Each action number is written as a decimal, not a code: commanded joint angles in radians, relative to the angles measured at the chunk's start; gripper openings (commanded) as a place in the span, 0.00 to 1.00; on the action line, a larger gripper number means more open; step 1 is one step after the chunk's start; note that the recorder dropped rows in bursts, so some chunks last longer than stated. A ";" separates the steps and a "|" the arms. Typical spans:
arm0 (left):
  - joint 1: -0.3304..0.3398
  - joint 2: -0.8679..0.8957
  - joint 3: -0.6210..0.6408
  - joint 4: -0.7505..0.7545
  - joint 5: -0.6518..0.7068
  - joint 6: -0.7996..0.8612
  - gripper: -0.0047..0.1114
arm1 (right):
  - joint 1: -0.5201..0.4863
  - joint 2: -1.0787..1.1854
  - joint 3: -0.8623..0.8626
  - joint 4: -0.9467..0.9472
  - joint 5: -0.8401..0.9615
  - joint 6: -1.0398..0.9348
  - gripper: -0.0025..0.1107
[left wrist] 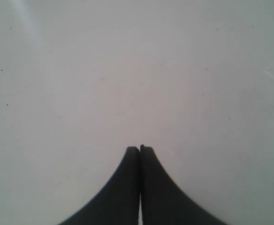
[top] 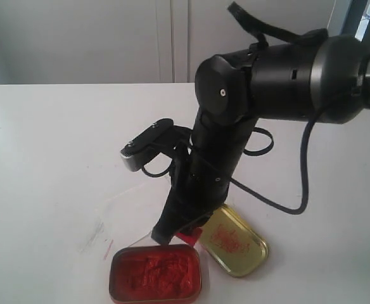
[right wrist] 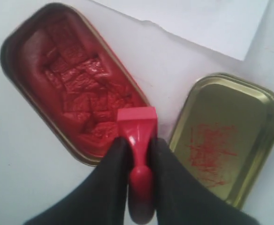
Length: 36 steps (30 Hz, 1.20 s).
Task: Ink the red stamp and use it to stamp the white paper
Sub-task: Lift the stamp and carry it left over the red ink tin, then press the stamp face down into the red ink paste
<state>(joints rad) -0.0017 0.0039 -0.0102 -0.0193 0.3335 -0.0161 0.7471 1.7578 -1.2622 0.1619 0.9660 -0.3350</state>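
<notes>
My right gripper (right wrist: 138, 143) is shut on the red stamp (right wrist: 138, 126), its fingers clamping the neck below the knob. The stamp's square base hangs at the rim of the rectangular tin of lumpy red ink paste (right wrist: 76, 84), on the side facing the gold lid (right wrist: 221, 136). I cannot tell whether the base touches the paste. In the exterior view the stamp (top: 186, 237) peeks out under the right gripper (top: 178, 231), between the tin (top: 154, 272) and the lid (top: 234, 240). A corner of the white paper (right wrist: 198, 21) lies beyond the tins. My left gripper (left wrist: 140, 149) is shut and holds nothing.
The right arm (top: 223, 145) leans down over the white table (top: 58, 145) and hides the area behind the tins. Faint red smears (top: 102, 244) mark the tabletop left of the ink tin. The left gripper shows only in its own wrist view.
</notes>
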 commanded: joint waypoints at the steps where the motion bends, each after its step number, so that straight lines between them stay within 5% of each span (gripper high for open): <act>1: 0.000 -0.004 0.010 -0.002 0.007 -0.002 0.04 | 0.043 0.020 -0.028 0.006 0.047 0.032 0.02; 16: 0.000 -0.004 0.010 -0.002 0.007 -0.002 0.04 | 0.076 0.155 -0.104 0.063 0.135 0.052 0.02; 36: 0.000 -0.004 0.010 -0.002 0.007 -0.002 0.04 | 0.170 0.181 -0.098 -0.071 0.034 0.216 0.02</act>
<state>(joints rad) -0.0017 0.0039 -0.0102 -0.0193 0.3335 -0.0161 0.9121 1.9396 -1.3592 0.1255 1.0071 -0.1381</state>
